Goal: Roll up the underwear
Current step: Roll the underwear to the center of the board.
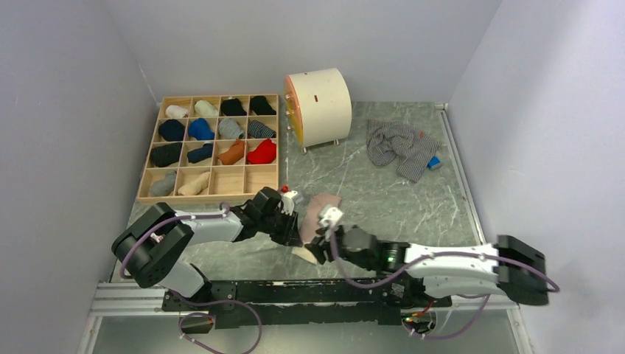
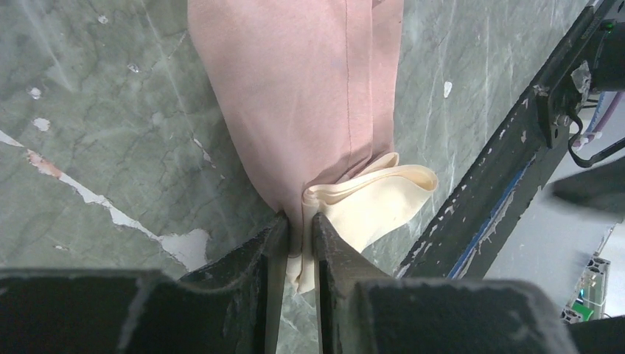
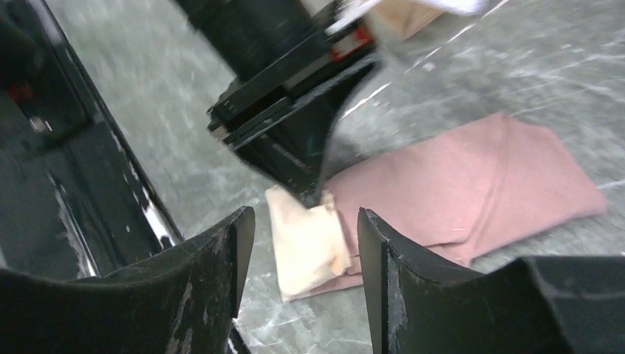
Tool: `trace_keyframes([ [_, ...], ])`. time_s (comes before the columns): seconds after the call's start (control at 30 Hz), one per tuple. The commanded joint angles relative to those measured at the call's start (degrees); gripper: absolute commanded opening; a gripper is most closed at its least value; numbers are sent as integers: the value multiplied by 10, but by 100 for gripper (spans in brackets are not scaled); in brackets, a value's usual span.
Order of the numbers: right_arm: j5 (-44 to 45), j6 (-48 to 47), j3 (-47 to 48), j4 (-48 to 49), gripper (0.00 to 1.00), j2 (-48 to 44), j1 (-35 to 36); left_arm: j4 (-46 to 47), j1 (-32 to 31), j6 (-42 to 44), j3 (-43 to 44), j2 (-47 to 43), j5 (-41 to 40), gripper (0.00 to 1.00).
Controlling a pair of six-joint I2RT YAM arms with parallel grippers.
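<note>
While the left end effector (image 2: 301, 221) clamped the cream hem of the pink underwear (image 2: 309, 96), flat on the marbled tabletop (image 1: 383, 199), the right end effector (image 3: 304, 221) hung just over that hem, jaws apart. Both arms reached low and inward. The striped underwear (image 1: 398, 147) lay crumpled far right.

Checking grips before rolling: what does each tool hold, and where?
Left tool pinches the pink underwear at its cream near end; right tool holds nothing.
</note>
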Motion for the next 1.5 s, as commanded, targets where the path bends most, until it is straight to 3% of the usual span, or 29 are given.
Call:
trace_keyframes([
  [0.0, 36, -91, 113, -131, 59, 141, 62, -33, -5, 4, 1, 18, -9, 26],
  [0.23, 82, -172, 165, -139, 66, 242, 117, -56, -6, 18, 22, 29, -10, 25],
  [0.4, 120, -211, 215, -219, 71, 289, 129, -59, -6, 20, 18, 27, -11, 25],
  [0.83, 60, -254, 206, -257, 77, 328, 110, -59, -6, 30, 19, 32, -2, 24],
  [1.03, -3, -255, 206, -303, 72, 330, 64, -82, -5, 36, 24, 32, -4, 24],
  [1.3, -89, -259, 217, -333, 57, 324, 28, -82, -6, 27, 28, 28, 1, 25],
  [1.47, -104, -258, 220, -336, 54, 324, 3, -71, -6, 20, 23, 31, 7, 25],
])
